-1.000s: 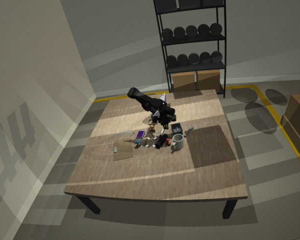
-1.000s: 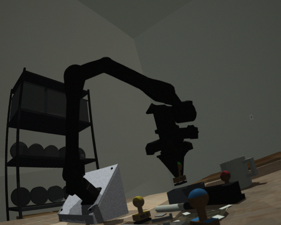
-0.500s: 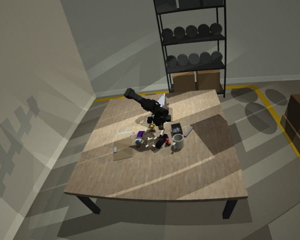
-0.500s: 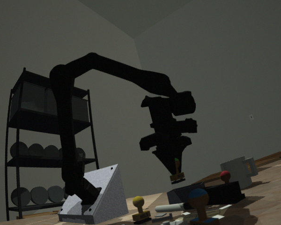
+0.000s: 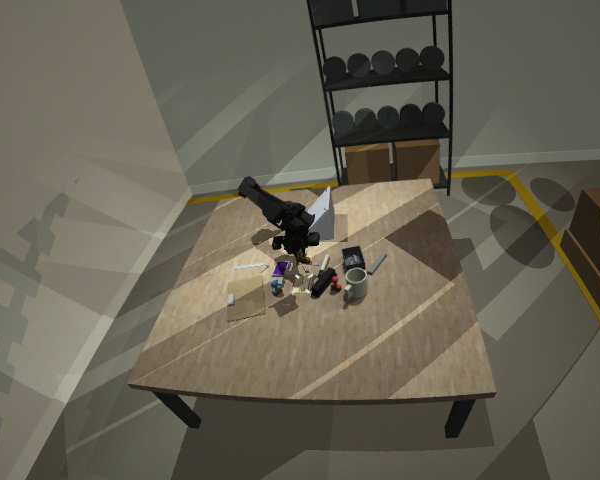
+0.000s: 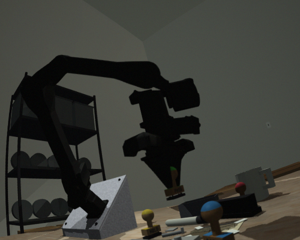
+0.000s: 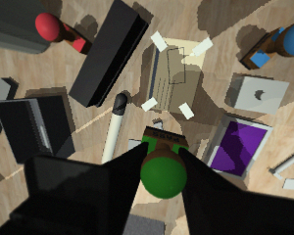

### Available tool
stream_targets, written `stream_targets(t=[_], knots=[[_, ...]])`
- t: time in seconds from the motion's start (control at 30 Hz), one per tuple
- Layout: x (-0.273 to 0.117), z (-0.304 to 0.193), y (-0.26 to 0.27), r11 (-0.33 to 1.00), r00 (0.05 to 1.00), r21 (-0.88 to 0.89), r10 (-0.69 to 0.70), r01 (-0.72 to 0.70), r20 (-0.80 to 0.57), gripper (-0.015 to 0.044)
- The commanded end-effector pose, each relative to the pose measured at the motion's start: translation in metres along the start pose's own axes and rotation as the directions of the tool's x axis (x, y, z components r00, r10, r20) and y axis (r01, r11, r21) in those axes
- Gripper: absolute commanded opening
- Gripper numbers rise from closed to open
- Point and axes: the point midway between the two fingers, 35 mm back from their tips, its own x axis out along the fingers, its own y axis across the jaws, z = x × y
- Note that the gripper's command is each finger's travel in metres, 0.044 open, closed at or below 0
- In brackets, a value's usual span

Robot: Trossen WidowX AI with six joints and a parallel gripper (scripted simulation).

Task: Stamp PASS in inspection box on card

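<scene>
- My black tapered jaws (image 6: 174, 184) pinch the green-topped wooden PASS stamp (image 6: 174, 180) (image 7: 164, 176), holding it upright, its base above the pale wooden surface (image 5: 310, 356) (image 6: 287, 204) (image 7: 88, 119).
- In my wrist view, the cream inspection card (image 7: 188, 90), printed with an outlined box, lies beyond the stamp, with white pieces at its corners.
- The purple ink pad in a pale rectangular tray (image 5: 280, 268) (image 7: 239, 148) sits to the right of the stamp in that view.
- A white marker with a black cap (image 6: 183, 221) (image 7: 113, 132) lies to the left.
- The blue-topped wooden stamp (image 5: 275, 287) (image 6: 212, 219) (image 7: 289, 39) stands near the card.
</scene>
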Motion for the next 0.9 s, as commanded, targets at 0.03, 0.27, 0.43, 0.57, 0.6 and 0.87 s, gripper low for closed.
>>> stream_targets(t=[0.03, 0.27, 0.43, 0.57, 0.6, 0.87], knots=[[-0.001, -0.003, -0.028, 1.000, 1.000, -0.002, -0.006, 0.006, 0.003, 0.0000], [0.000, -0.011, -0.068, 1.000, 1.000, 0.000, -0.017, 0.017, 0.002, 0.0000], [0.001, -0.021, -0.095, 1.000, 1.000, 0.002, -0.029, 0.029, -0.001, 0.0000], [0.002, -0.027, -0.108, 0.999, 0.999, 0.003, -0.036, 0.036, -0.003, 0.0000], [0.002, -0.027, -0.108, 0.999, 0.999, 0.003, -0.036, 0.036, -0.003, 0.0000], [0.005, -0.026, -0.108, 0.999, 0.999, 0.004, -0.035, 0.035, -0.003, 0.0000]])
